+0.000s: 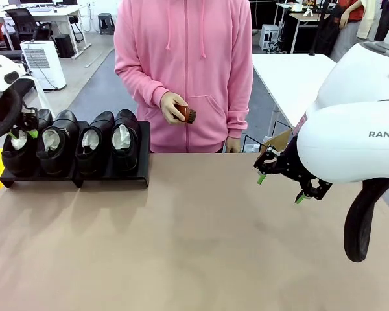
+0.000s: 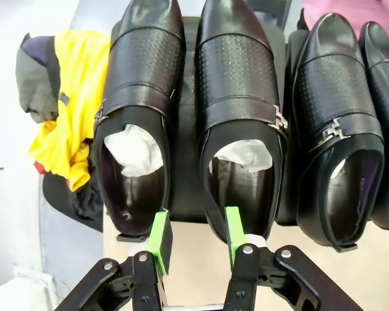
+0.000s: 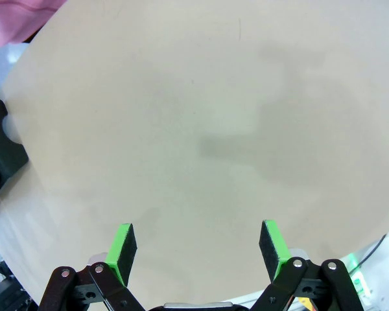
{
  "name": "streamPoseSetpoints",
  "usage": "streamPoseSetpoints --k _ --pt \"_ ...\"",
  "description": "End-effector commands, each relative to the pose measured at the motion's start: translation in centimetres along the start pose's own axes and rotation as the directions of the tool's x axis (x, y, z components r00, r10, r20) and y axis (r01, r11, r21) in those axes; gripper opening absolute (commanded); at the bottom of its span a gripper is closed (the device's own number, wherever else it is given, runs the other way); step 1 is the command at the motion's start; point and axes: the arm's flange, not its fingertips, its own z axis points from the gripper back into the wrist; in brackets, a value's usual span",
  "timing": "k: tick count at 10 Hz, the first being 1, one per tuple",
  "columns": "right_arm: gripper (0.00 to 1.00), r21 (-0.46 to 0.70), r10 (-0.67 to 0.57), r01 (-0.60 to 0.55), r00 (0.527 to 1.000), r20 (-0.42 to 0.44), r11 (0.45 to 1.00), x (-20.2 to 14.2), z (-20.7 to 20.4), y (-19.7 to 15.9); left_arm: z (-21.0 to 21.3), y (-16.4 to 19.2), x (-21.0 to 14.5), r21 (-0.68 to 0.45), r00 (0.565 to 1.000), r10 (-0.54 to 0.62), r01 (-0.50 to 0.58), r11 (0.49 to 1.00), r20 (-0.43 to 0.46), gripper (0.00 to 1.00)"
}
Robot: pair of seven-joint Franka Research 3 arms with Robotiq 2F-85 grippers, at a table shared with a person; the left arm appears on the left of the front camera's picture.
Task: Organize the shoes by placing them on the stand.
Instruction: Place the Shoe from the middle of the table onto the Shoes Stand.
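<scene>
Four glossy black shoes stand side by side on the low black stand (image 1: 110, 178) at the table's far left: leftmost shoe (image 1: 16, 152), second shoe (image 1: 55, 146), third shoe (image 1: 94, 139), fourth shoe (image 1: 125, 136). White paper shows inside each. My left gripper (image 1: 24, 135) hovers at the heels of the two leftmost shoes (image 2: 139, 97) (image 2: 236, 97). It (image 2: 196, 234) is open, with nothing between its green pads. My right gripper (image 1: 280, 188) hangs open above the bare table at the right, its fingers (image 3: 122, 249) spread wide over the tabletop.
A person in a pink hoodie (image 1: 181, 58) stands at the far edge, holding a small brown brush (image 1: 185, 114) in one hand. A yellow and grey cloth (image 2: 65, 110) lies off the table beside the stand. The tan table (image 1: 194, 246) stretches wide in front.
</scene>
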Motion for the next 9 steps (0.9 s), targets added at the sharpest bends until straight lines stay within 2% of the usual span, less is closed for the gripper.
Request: streamPoseSetpoints --k 1,9 --pt "1.0 0.023 0.014 -0.014 1.0 -0.011 1.0 0.32 0.0 0.1 -0.31 -0.09 0.37 -0.001 1.0 -0.007 0.007 1.0 0.007 0.45" --pt "1.0 0.023 0.014 -0.014 1.0 -0.011 1.0 0.32 0.0 0.1 -0.31 -0.09 0.37 -0.001 1.0 -0.007 0.007 1.0 0.007 0.45"
